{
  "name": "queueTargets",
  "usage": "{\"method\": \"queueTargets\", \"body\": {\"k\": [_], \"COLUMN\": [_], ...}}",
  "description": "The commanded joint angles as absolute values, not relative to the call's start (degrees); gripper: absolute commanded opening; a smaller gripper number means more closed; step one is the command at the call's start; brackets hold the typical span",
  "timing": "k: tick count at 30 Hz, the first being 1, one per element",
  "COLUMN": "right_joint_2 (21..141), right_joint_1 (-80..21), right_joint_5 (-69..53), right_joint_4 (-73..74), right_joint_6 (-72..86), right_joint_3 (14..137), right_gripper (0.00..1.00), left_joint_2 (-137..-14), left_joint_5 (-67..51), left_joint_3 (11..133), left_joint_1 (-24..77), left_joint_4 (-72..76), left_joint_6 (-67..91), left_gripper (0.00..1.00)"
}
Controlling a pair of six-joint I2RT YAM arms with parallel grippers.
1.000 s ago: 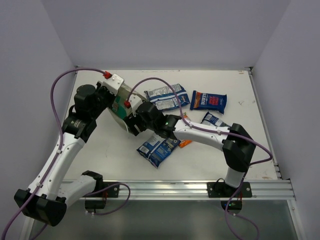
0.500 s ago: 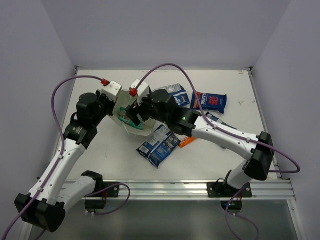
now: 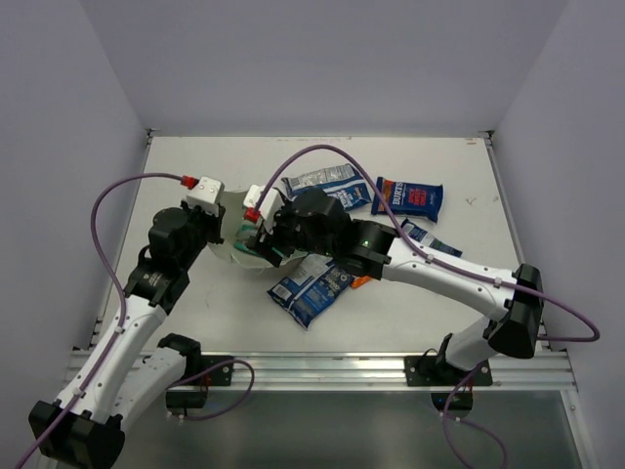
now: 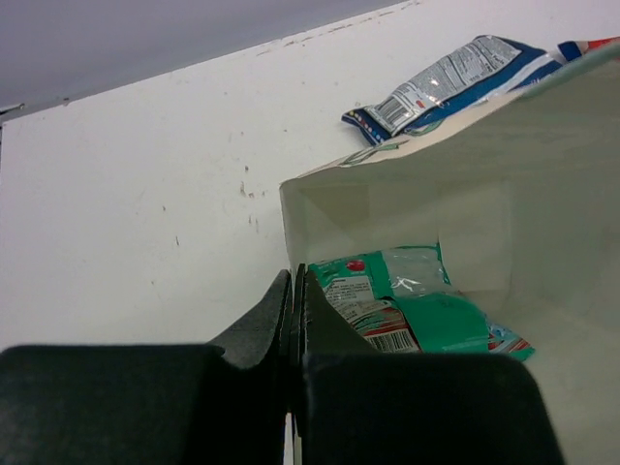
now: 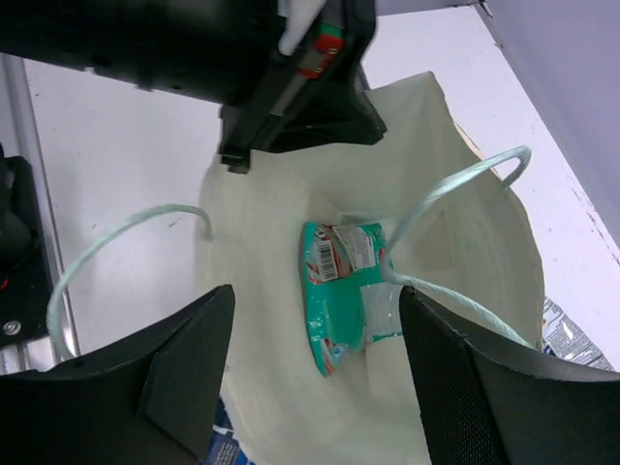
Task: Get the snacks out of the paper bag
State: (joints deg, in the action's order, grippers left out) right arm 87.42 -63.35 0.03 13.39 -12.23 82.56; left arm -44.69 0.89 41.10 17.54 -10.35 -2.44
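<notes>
Bag held open, 1 green snack inside

From the top, the left gripper [image 3: 225,227] pinches the paper bag [image 3: 237,250] on the left half of the table [image 3: 195,293]. The right gripper [image 3: 269,244] hangs at the bag's mouth. 4 blue packets [image 3: 311,290] and 1 orange packet [image 3: 364,280] lie on the table to the right.

From the left wrist, the fingers [image 4: 262,325] are closed tight on the bag's rim. The green packet [image 4: 412,310] lies deep inside.

From the right wrist, the fingers [image 5: 184,368] are spread wide and hold nothing. The green packet shows between them.
</notes>
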Motion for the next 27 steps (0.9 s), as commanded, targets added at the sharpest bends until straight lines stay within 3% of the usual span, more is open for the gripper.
{"method": "queueTargets", "body": {"k": [1,3,8,27], "right_joint_2": [83.9,84.7,87.0,101.3], "right_joint_1": [-65.2,-65.6,-67.1,-65.5], "right_joint_5": [-0.2,3.0,4.5,11.8], "right_joint_4": [16.7,18.4,22.4,20.3], "right_joint_6": [-14.9,-13.7,-12.5,-11.3], "right_joint_3": [85.9,87.8,90.7,88.3], "right_gripper": [0.71,0.70,0.50,0.45], "left_joint_2": [-43.9,-43.9,-43.9,-40.9], "left_joint_5": [0.6,0.4,-1.0,-2.7], "left_joint_3": [40.3,39.8,39.8,36.6], "left_joint_1": [17.7,17.8,17.8,17.8], "left_joint_4": [-3.6,-3.4,-3.1,-1.0], "left_joint_6": [2.7,4.6,7.3,7.4], "left_gripper": [0.00,0.00,0.00,0.00]}}
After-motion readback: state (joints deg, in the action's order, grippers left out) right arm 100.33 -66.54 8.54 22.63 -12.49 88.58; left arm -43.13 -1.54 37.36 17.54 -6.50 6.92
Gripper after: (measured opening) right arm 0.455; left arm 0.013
